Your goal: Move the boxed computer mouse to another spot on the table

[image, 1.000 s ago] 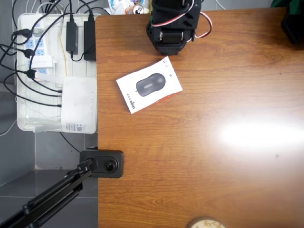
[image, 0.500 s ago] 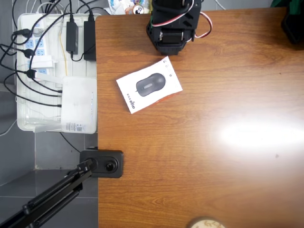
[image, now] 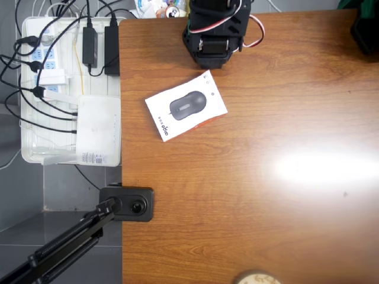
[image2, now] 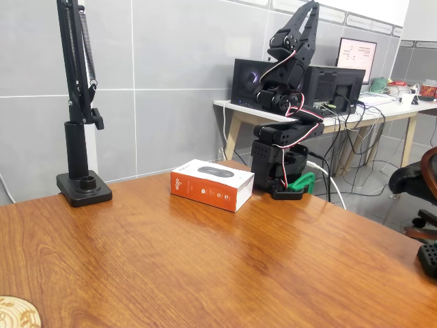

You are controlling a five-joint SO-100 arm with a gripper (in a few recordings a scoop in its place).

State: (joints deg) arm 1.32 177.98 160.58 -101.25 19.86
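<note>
Box (image2: pixel 212 184) is lying flat on table (image2: pixel 205 273), just beside arm base. Probably light, stiff, slick card; gripping across the short edges looks best. Gripper (image2: pixel 308 9) is folded up high; can't tell its opening.

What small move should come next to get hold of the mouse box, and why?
Probably unfold the black arm and lower it toward the flat white boxed computer mouse. In the fixed view the arm stands folded upward over its base, well above the box, which lies untouched on the reddish-brown wooden table just beside the base.
</note>
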